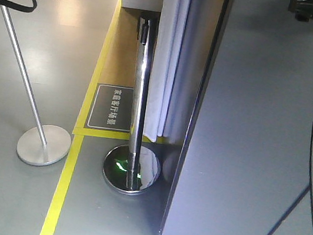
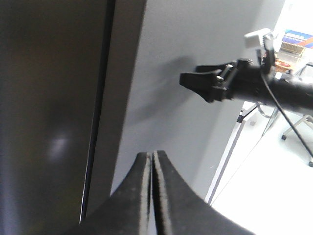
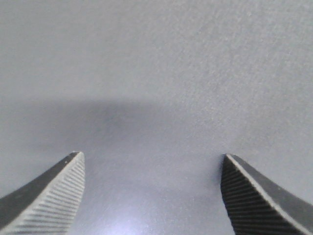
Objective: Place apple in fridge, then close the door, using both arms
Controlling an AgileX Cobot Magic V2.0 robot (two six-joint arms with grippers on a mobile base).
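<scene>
The dark grey fridge [image 1: 248, 138] fills the front view from 12 to 5 o'clock, its door [image 2: 166, 98] shut flush; the apple is nowhere visible outside it. The left pincer [image 2: 152, 161], at 6 o'clock in its wrist view, is closed with fingers pressed together, holding nothing. The right pincer [image 3: 151, 161] is spread wide just before the grey panel, nothing between its ribbed fingers [image 3: 54, 196]. A chrome stanchion [image 1: 138, 120] stands on the floor at the fridge's 9 o'clock.
</scene>
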